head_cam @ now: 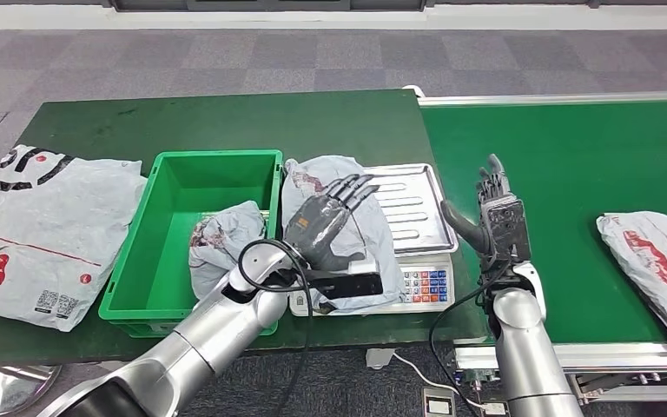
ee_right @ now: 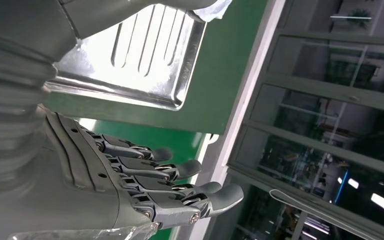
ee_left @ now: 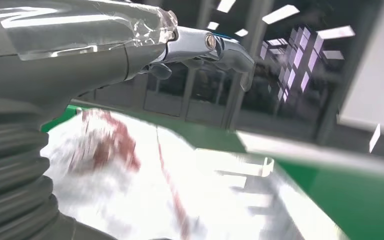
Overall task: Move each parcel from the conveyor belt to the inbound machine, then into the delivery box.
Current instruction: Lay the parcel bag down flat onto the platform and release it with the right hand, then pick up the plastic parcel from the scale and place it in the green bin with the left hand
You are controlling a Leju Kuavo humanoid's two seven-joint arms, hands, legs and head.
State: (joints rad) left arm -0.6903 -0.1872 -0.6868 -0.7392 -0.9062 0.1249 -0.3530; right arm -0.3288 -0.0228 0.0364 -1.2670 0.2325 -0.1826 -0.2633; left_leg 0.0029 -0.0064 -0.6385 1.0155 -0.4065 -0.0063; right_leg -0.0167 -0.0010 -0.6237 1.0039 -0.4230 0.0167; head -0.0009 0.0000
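The grey parcel (head_cam: 343,230) lies on the scale (head_cam: 417,217), long side pointing away from the robot. The left hand (head_cam: 326,221) hovers flat above it, fingers spread wide, holding nothing. The right hand (head_cam: 495,213) stands upright beside the scale, fingers straight and empty.

robot hand (ee_left: 200,50) above blurred white parcel (ee_left: 130,180) with red print
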